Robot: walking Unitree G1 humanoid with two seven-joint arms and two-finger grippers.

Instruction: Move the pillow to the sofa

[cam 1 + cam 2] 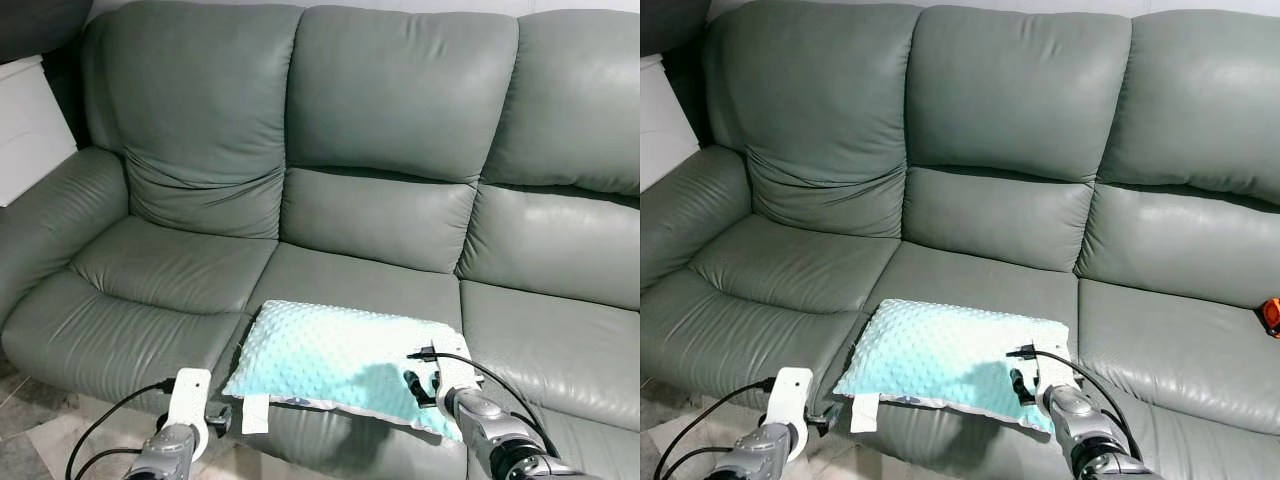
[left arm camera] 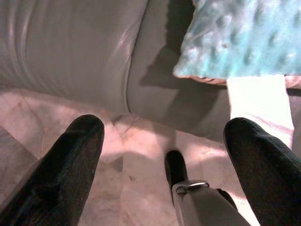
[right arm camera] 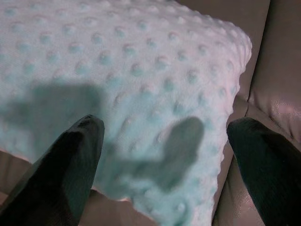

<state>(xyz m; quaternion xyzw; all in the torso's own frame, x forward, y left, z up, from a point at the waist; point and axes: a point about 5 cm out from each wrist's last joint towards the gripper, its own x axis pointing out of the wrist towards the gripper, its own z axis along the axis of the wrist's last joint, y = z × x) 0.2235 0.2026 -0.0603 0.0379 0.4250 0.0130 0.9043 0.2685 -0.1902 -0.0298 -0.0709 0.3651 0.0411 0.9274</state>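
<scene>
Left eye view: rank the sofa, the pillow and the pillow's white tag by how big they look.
1. Sofa, by far the largest.
2. Pillow, lying on the middle seat's front edge.
3. White tag, hanging from the pillow's front left corner.
No close calls here.

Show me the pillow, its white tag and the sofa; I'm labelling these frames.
pillow (image 1: 335, 355), left eye view, middle of its bumpy top.
white tag (image 1: 256, 414), left eye view, middle of the strip.
sofa (image 1: 390, 100), left eye view, middle back cushion.
</scene>
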